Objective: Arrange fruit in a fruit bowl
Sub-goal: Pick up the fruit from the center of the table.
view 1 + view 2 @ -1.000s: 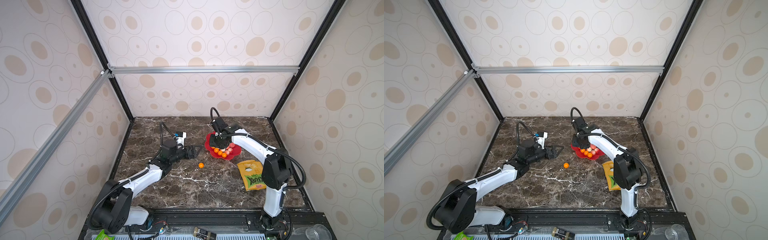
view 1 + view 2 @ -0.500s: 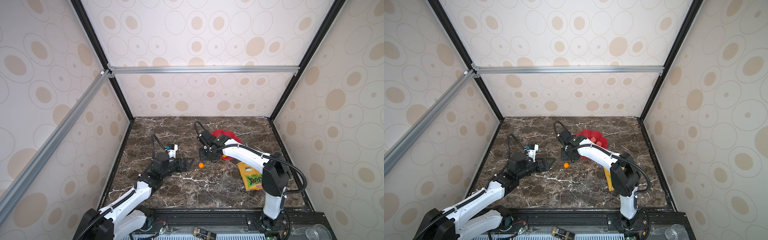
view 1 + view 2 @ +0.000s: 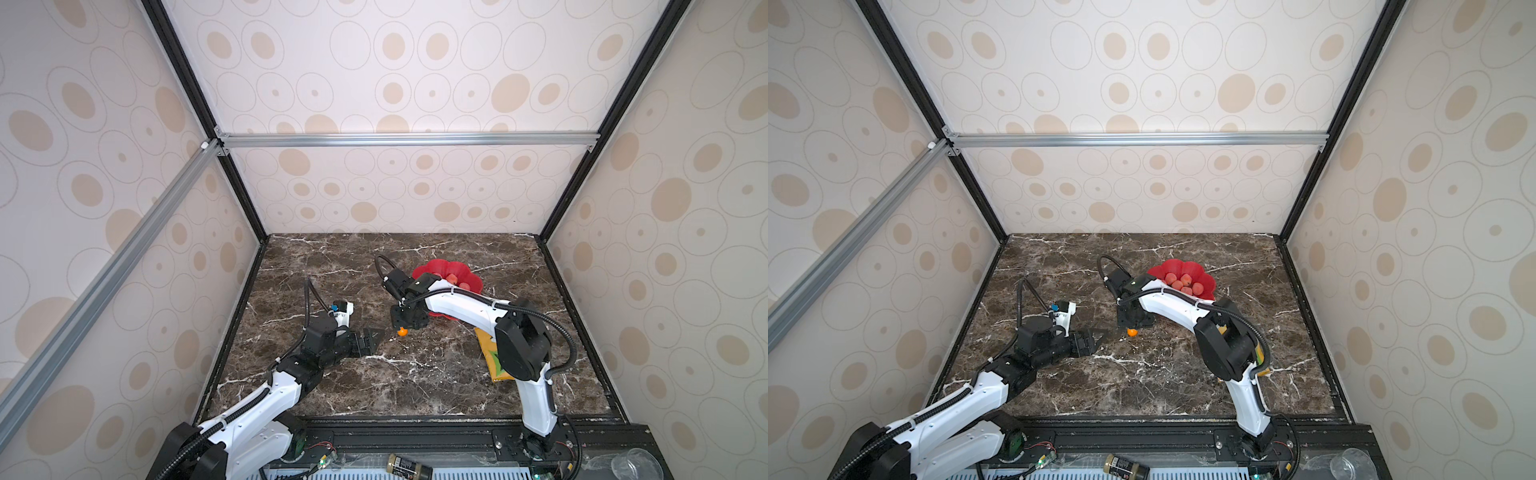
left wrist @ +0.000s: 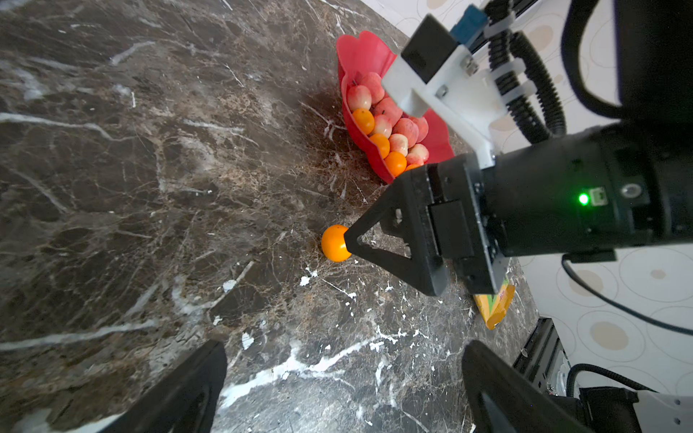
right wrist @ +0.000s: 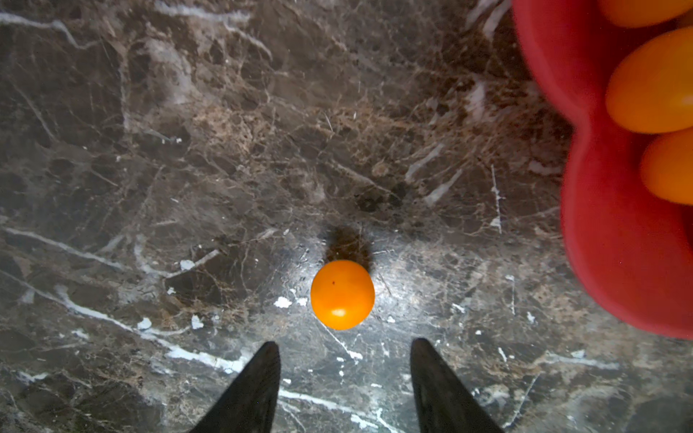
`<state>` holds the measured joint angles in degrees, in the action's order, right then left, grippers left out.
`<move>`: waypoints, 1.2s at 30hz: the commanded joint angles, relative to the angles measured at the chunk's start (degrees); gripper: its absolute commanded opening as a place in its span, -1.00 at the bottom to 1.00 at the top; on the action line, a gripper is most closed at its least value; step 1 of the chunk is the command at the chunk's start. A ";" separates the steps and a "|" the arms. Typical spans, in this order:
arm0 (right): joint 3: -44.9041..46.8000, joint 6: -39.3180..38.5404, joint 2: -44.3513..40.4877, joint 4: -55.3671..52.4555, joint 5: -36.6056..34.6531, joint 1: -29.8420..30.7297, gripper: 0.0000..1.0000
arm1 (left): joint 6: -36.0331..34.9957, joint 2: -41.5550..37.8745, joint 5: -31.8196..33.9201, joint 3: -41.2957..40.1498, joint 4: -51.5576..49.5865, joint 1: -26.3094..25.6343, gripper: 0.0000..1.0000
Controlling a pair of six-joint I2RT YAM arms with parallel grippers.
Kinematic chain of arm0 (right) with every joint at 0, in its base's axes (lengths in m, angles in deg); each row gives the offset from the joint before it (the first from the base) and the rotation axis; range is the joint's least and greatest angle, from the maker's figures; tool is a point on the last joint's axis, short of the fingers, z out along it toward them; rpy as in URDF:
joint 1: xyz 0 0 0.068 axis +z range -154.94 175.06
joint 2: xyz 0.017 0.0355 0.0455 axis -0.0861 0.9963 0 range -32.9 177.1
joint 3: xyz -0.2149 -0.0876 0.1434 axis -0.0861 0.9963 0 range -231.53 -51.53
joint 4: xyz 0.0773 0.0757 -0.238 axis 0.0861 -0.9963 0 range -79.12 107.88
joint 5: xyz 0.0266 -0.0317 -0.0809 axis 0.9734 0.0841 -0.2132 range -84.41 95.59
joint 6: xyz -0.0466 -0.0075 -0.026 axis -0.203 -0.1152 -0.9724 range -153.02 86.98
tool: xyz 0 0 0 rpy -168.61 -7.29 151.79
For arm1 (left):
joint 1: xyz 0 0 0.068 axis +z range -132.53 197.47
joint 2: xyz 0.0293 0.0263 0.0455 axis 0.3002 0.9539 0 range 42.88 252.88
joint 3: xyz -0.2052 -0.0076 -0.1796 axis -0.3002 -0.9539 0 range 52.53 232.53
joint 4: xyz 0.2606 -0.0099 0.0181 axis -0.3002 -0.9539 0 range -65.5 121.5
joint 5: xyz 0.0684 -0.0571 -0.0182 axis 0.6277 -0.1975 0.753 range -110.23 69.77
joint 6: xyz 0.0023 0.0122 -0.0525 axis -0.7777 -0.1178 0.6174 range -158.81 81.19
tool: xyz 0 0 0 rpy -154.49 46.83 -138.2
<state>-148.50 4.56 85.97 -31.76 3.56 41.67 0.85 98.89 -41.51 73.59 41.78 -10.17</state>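
Note:
One small orange fruit (image 3: 402,331) (image 3: 1132,332) (image 5: 342,295) lies loose on the marble, left of and in front of the red scalloped fruit bowl (image 3: 440,266) (image 3: 1173,266) (image 4: 360,48). Several pink-red and orange fruits (image 4: 390,123) (image 3: 1183,282) fill the bowl. My right gripper (image 3: 406,325) (image 5: 343,343) points down at the loose fruit, open, its fingertips just short of it with nothing between them. My left gripper (image 3: 374,336) (image 4: 345,348) lies low to the left of that fruit, wide open and empty.
A yellow-green snack bag (image 3: 492,357) (image 4: 495,307) lies right of the loose fruit, partly under my right arm. A dark bottle (image 3: 409,469) and a clear cup (image 3: 633,463) sit beyond the table's front edge. Patterned walls close off three sides.
My right gripper left the bowl, moved left and forward, came down over the loose orange fruit, and its jaws spread wider. My left arm drew back toward the front left.

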 commanded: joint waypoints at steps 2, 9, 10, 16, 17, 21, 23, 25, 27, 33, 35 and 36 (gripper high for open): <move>-3.73 -0.90 3.17 -3.54 1.25 0.25 0.17 | 0.27 -0.74 -0.11 0.74 0.86 0.15 0.97; -8.09 -1.67 7.15 -7.15 -0.43 0.26 0.14 | 0.42 -0.19 -0.67 0.77 1.43 0.17 0.97; -8.45 -1.77 7.50 -7.47 -0.70 0.15 0.13 | 0.41 -0.27 -0.63 0.74 1.34 0.18 0.97; -10.67 -2.16 9.95 -9.30 -0.84 0.19 0.10 | 0.58 -0.64 -0.43 0.50 1.32 0.17 0.97; -10.86 -2.23 10.30 -9.37 -0.71 0.22 0.10 | 0.51 -0.64 -0.44 0.47 1.32 0.13 0.97; -11.71 -2.21 11.32 -10.33 -0.75 0.16 0.09 | 0.54 -0.63 -0.37 0.47 1.26 0.14 0.97; -11.99 -2.17 11.73 -10.76 -0.93 0.16 0.07 | 0.44 -0.62 -0.43 0.47 1.24 0.13 0.97; -12.36 -2.33 12.06 -11.04 -0.88 0.19 0.06 | 0.50 -0.63 -0.28 0.47 1.32 0.13 0.97; -12.54 -2.41 12.42 -11.26 -0.97 0.16 0.04 | 0.44 -0.55 -0.42 0.47 1.40 0.16 0.97; -12.80 -2.43 13.04 -11.35 -1.32 0.15 -0.02 | 0.49 -0.67 -0.57 0.39 1.42 0.14 0.97; -12.84 -2.43 13.24 -11.30 -1.10 0.07 -0.04 | 0.46 -0.88 -0.49 0.30 1.32 0.19 0.97; -12.88 -2.51 13.38 -11.22 -0.90 0.06 -0.04 | 0.43 -0.98 -0.44 0.30 1.30 0.19 0.97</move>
<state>-160.15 2.05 97.51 -41.23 3.39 41.67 0.85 98.82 -41.77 73.59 42.13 -10.17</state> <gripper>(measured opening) 0.480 0.987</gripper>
